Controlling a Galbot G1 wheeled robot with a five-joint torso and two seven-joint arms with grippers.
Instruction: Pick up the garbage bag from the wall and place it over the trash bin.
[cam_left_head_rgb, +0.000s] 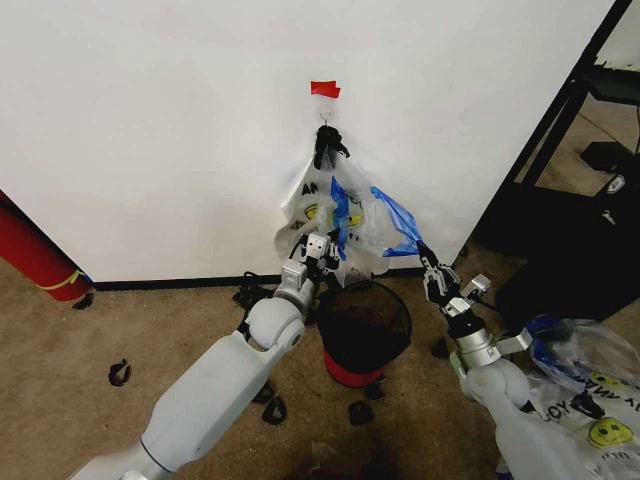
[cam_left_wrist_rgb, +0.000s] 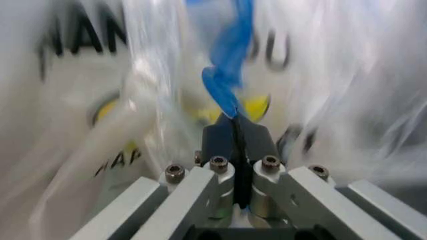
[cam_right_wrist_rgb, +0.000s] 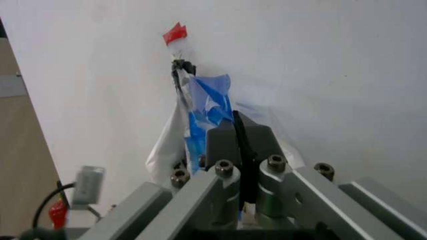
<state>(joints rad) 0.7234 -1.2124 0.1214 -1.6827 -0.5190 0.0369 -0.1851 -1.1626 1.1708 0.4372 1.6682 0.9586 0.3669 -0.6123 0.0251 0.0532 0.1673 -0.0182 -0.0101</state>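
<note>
From my head camera, both arms reach toward the wall (cam_left_head_rgb: 150, 130), where the garbage bag (cam_left_head_rgb: 385, 222) hangs among the clipped bunch (cam_left_head_rgb: 312, 205) below the red tape (cam_left_head_rgb: 324, 89), just above the trash bin (cam_left_head_rgb: 366, 322) on the carpet. The left gripper (cam_left_head_rgb: 318, 248) sits low against the plastic; the right gripper (cam_left_head_rgb: 428, 262) is at the bag's blue-edged right corner. The left wrist camera adds what the head view cannot: the dark pads pressed together on a twisted blue strip of the bag, lettering and yellow smiley blurred behind. The right wrist camera shows its pads also closed, blue film beside them, but I cannot tell whether they pinch it. The hook itself is small but visible in the head view, just under the red tape.
</note>
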